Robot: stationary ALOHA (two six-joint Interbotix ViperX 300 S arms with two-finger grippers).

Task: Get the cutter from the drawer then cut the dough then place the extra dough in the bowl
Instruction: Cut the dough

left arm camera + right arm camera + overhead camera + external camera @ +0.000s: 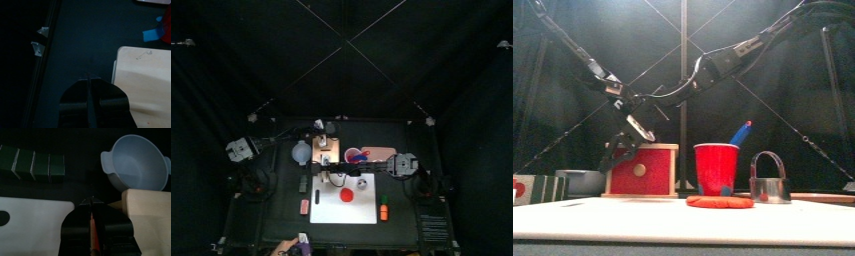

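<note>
The flat red dough (720, 201) lies on the white cutting board (593, 222), in front of the red cup (718, 168). To the right of the cup the round metal cutter (767, 178) stands with its wire handle up. The wooden box (643, 170) with its red drawer front stands at the back left, and the blue-grey bowl (138, 162) is beside it. My right gripper (91, 204) is shut and empty above the board's back edge, facing the box (148, 203) and the bowl. My left gripper (89, 78) is partly open and empty over the dark table beside the board (143, 75).
A dark green sushi roll (33, 163) lies on the table left of the board, near the bowl. A blue toy knife (742, 132) sticks out of the cup. A small orange toy (384, 211) lies at the board's right and a red one (303, 206) at its left.
</note>
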